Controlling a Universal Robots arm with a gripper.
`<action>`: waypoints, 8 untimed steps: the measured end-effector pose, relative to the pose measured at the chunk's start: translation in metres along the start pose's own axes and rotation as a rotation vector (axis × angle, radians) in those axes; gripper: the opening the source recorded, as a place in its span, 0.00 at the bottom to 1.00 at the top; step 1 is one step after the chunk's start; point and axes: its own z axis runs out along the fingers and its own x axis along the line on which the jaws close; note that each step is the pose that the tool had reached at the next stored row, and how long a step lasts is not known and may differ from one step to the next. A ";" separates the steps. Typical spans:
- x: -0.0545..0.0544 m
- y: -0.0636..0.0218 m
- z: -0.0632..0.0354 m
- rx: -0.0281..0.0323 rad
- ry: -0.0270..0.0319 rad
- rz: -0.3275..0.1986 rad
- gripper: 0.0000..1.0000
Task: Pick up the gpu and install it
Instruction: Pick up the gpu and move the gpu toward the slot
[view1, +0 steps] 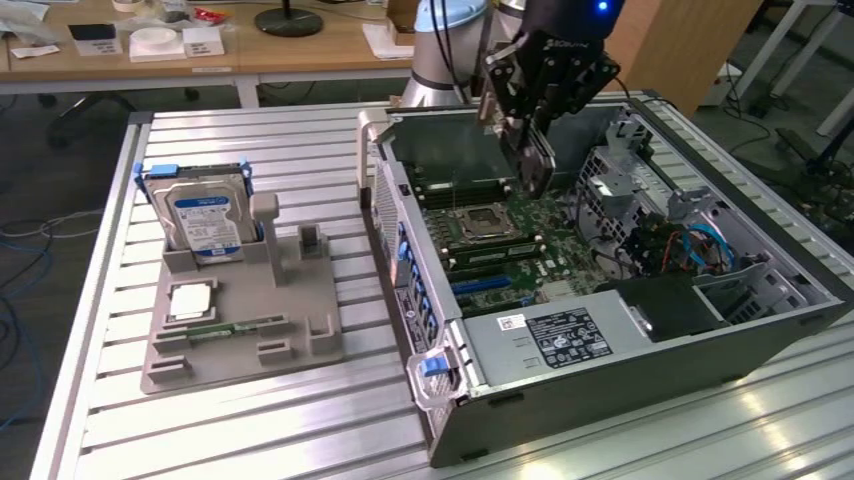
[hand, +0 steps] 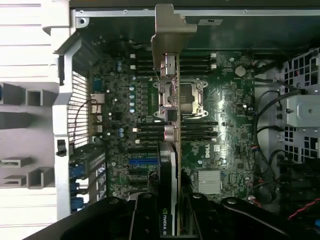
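Observation:
My gripper (view1: 525, 125) is shut on the gpu (view1: 537, 165), a thin card with a black cooler that hangs edge-down over the open computer case (view1: 400, 225). The card sits above the motherboard (view1: 494, 240), near the processor socket, and does not touch it. In the wrist view the gpu (hand: 169, 150) runs edge-on away from my gripper (hand: 170, 220). Its silver end bracket (hand: 171, 35) is at the far end, beyond the processor socket (hand: 192, 95), towards the case's far side wall. The blue expansion slots (hand: 142, 162) lie to one side of the card.
A grey holder tray (view1: 240, 350) on the slatted table carries a hard drive (view1: 203, 215), a square chip (view1: 191, 300) and a memory stick (view1: 234, 327). Inside the case are a power supply (view1: 574, 335), cables (view1: 681, 250) and a drive cage (view1: 614, 180).

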 end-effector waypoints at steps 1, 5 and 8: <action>-0.004 0.0002 0.0000 0.0000 0.0000 0.000 0.27; -0.020 0.0010 0.0002 0.0000 0.0000 0.000 0.27; -0.032 0.0016 0.0002 0.0000 0.0000 0.000 0.27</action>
